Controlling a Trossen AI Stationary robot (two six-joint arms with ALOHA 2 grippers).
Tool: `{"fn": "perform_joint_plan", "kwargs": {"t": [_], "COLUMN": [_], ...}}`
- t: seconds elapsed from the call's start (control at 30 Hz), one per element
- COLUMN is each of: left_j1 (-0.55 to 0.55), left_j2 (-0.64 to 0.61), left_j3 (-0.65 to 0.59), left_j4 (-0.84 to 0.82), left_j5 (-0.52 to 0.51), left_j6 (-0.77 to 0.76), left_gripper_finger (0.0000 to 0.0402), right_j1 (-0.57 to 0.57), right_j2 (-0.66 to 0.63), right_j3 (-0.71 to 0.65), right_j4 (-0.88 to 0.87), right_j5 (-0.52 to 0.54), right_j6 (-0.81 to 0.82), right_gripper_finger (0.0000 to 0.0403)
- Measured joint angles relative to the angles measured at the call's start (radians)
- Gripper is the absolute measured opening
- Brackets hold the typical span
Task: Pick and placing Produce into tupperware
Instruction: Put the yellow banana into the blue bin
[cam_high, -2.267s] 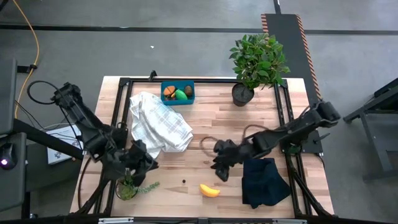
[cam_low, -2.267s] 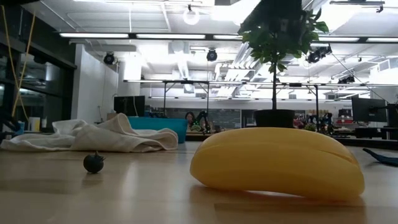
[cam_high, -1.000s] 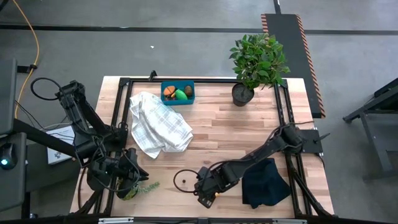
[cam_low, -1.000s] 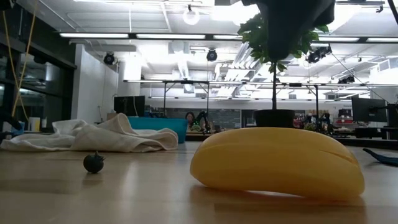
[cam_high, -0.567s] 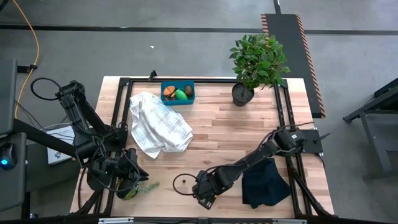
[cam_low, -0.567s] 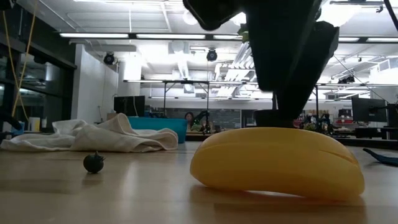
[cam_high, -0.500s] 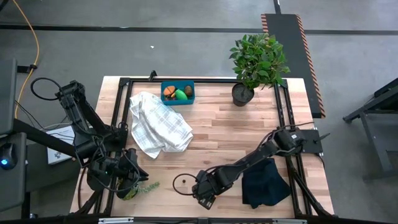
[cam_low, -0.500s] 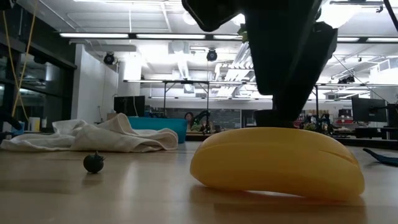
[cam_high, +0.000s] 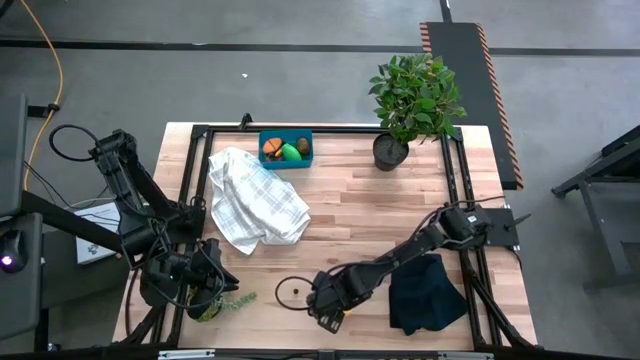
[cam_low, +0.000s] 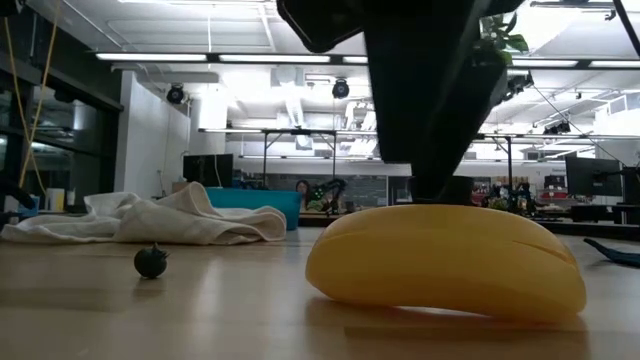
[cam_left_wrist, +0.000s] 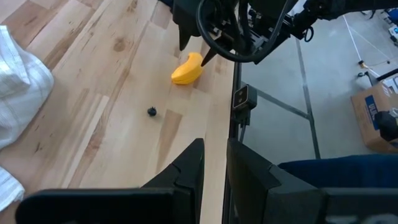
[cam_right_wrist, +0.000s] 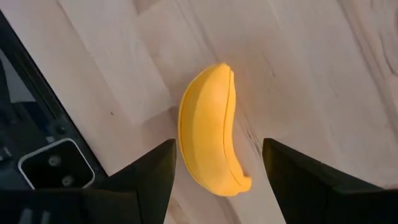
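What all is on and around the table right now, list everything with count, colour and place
banana: one, yellow, near front edge, under the right gripper's fingers
berry: one, dark, near front edge, left of banana
tupperware: one, teal, back edge, holding orange and green produce
checked cloth: one, white, left of centre
black cloth: one, front right
bush: one, green, dark pot, back right
small plant: one, green, front left
left gripper: shut, front left by small plant
right gripper: open, over banana

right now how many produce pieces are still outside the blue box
2: the banana at the table's front edge under the right claw, and a dark berry left of it. More may hide under the checked cloth.
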Motion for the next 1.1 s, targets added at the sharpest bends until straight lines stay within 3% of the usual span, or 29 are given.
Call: {"fn": "perform_joint_plan", "kwargs": {"t": [0.83, 1.1], "left_j1": [0.002, 0.002], "left_j2": [0.0, 0.0], "left_j3": [0.0, 0.0], "left_j4": [-0.001, -0.007], "left_j5": [0.027, 0.03], "left_j6": [0.0, 0.0], "left_gripper_finger": [0.0058, 0.0058], "right_j1": [-0.005, -0.001], "right_j2": [0.054, 0.066], "right_j3": [-0.001, 0.002], "right_j4": [0.037, -0.04], "right_j5": [-0.072, 0.01], "right_j6": [-0.123, -0.089], "right_gripper_finger": [0.0232, 0.0232]}}
